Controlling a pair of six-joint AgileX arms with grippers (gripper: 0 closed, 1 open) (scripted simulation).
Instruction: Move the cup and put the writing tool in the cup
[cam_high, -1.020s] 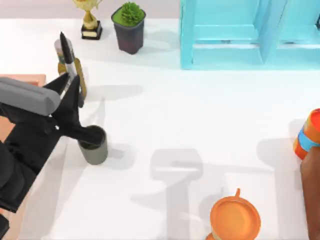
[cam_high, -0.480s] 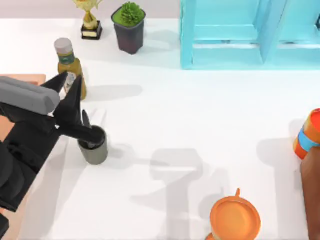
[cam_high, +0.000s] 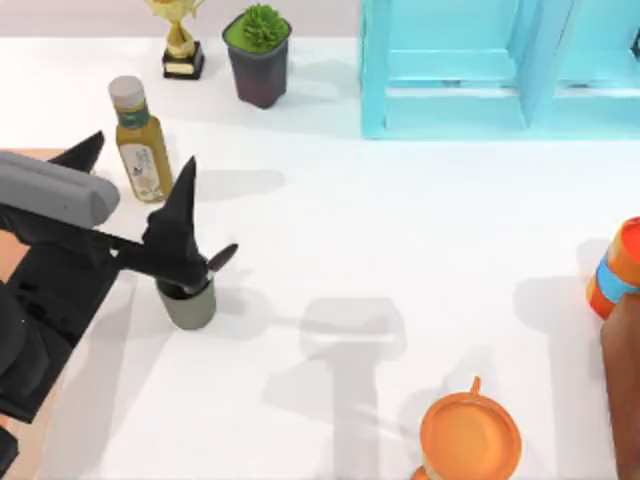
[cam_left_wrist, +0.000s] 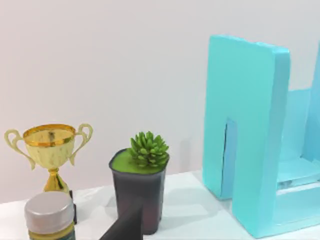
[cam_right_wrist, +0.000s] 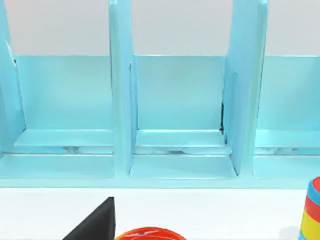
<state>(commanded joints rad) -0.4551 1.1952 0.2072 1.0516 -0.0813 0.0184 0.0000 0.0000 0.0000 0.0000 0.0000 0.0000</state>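
Observation:
The grey-olive cup (cam_high: 190, 303) stands on the white table at the left. The black writing tool (cam_high: 220, 256) is inside it, leaning, with its end poking out over the rim to the right. My left gripper (cam_high: 140, 155) hovers above and just behind the cup, open wide with nothing between its fingers (cam_high: 183, 190). One dark finger (cam_left_wrist: 125, 225) of it appears in the left wrist view. A dark finger (cam_right_wrist: 95, 222) of my right gripper is at the lower edge of the right wrist view, far from the cup.
A dressing bottle (cam_high: 140, 140) stands close behind the cup, between the left fingers. A gold trophy (cam_high: 180, 40) and dark plant pot (cam_high: 258, 55) are at the back. A turquoise shelf (cam_high: 490, 65) fills the back right. An orange mug (cam_high: 470, 438) sits front right.
The writing tool went from the left gripper's grasp down into the cup. The left gripper's fingers spread wide apart.

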